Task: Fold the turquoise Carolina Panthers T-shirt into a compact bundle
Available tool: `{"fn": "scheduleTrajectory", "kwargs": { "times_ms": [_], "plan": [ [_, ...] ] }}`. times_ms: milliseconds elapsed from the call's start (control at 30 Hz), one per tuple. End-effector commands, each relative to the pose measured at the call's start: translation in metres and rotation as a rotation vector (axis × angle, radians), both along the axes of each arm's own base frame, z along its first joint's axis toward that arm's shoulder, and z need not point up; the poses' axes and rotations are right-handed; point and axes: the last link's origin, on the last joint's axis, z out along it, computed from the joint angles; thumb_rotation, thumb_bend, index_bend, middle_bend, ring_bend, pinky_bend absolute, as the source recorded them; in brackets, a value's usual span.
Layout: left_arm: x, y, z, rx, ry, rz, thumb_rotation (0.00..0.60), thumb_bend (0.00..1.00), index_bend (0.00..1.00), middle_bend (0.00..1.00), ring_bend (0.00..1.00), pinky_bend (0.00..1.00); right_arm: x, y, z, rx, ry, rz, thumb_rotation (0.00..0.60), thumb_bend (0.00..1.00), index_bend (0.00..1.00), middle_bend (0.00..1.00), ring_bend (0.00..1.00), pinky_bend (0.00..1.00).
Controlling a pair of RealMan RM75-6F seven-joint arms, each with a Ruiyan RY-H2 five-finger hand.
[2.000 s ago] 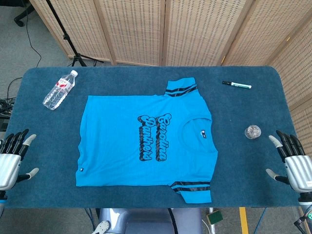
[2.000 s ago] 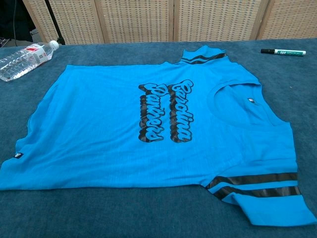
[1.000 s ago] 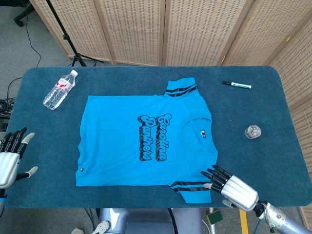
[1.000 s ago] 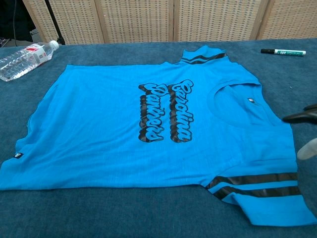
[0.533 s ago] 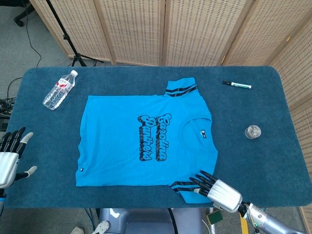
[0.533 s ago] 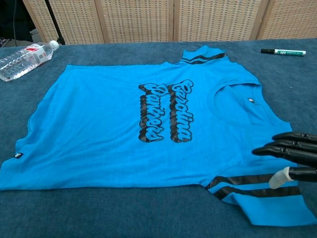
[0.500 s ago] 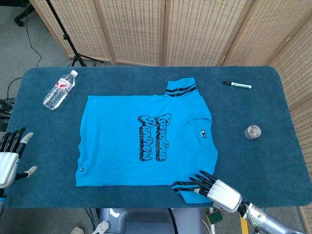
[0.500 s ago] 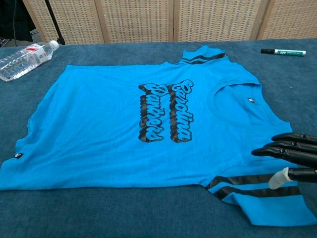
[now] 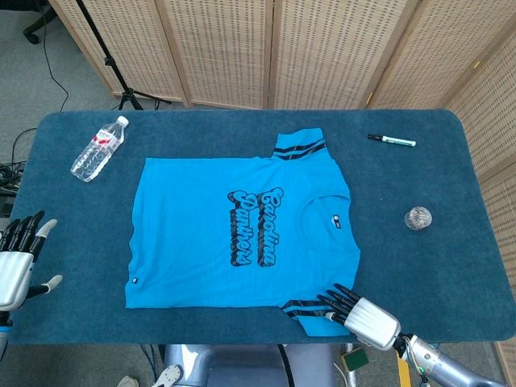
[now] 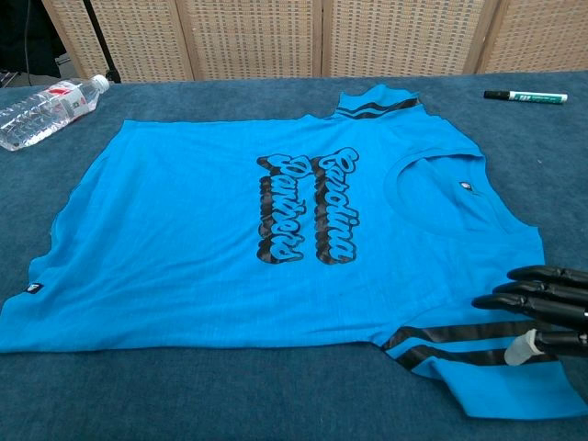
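The turquoise T-shirt (image 9: 242, 234) lies spread flat in the middle of the blue table, print side up, collar toward the right. Its near sleeve (image 9: 322, 314) with black stripes lies by the front edge. My right hand (image 9: 359, 314) rests on that sleeve, dark fingers (image 10: 537, 294) stretched out over the shirt (image 10: 276, 230) and thumb on the stripes, holding nothing. My left hand (image 9: 18, 258) stays at the table's left edge, fingers spread, away from the cloth.
A water bottle (image 9: 98, 148) lies at the back left. A marker (image 9: 392, 140) lies at the back right, and a small clear round object (image 9: 418, 218) sits right of the shirt. Wicker screens stand behind the table.
My right hand swung from the table's right edge over to the near sleeve, then eased slightly toward the front edge. The left hand barely shifted. The shirt has not moved.
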Motion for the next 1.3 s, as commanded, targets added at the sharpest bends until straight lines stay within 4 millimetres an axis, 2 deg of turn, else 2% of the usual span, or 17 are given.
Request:
{"fn": "scheduleTrajectory", "kwargs": {
  "times_ms": [33,233,700,1100,1300],
  "plan": [
    [0.000,0.000,0.000,-0.001,0.002,0.001,0.600,0.07,0.00,0.00,0.00,0.00,-0.001,0.001,0.000,-0.002,0.000,0.006,0.600,0.00,0.29,0.02,0.00,0.00],
    [0.000,0.000,-0.002,-0.005,0.003,0.002,0.600,0.07,0.00,0.00,0.00,0.00,-0.002,0.001,-0.003,0.007,-0.005,-0.001,0.600,0.02,0.30,0.03,0.00,0.00],
    [-0.001,0.001,-0.001,-0.005,0.001,0.007,0.600,0.07,0.00,0.00,0.00,0.00,0.008,-0.005,-0.010,-0.007,-0.055,-0.018,0.600,0.26,0.33,0.05,0.00,0.00],
    [-0.001,0.001,-0.002,-0.005,0.004,0.010,0.600,0.07,0.00,0.00,0.00,0.00,0.007,-0.006,-0.012,-0.007,-0.051,-0.025,0.600,0.26,0.33,0.05,0.00,0.00],
    [-0.001,0.001,-0.002,-0.008,0.005,0.009,0.600,0.07,0.00,0.00,0.00,0.00,0.010,-0.005,-0.015,-0.003,-0.062,-0.026,0.600,0.35,0.37,0.06,0.00,0.00]
  ]
}}
